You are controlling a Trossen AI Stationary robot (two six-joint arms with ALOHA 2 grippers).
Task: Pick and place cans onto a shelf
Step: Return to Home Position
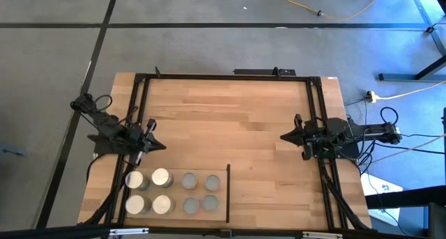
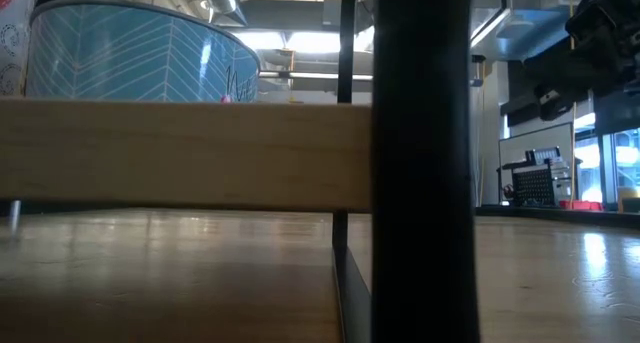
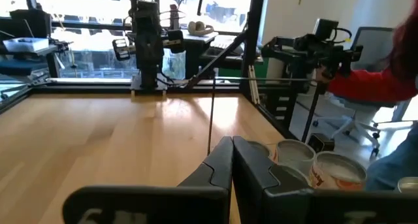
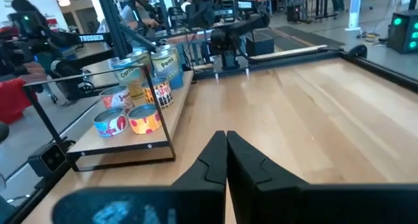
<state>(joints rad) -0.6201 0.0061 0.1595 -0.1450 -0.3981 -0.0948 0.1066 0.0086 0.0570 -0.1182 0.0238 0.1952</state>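
Eight round cans (image 1: 161, 177) with grey-silver and cream tops stand upright in two rows of four on the flat light-wood shelf (image 1: 175, 192), hemmed by its thin black divider (image 1: 228, 190). None shows on the bare wooden tabletop (image 1: 237, 113). The left gripper (image 1: 155, 144) hangs just beside the shelf's edge, its dark fingers pressed together on nothing, pointing across the table rather than down at the cans. The right gripper (image 1: 287, 136) sits well apart on the opposite side, likewise closed and empty, facing back toward its partner. So the left arm is much the nearer to the load. I'd judge its retreat needs only to draw clear of the can tops — there seems nothing left to fetch.
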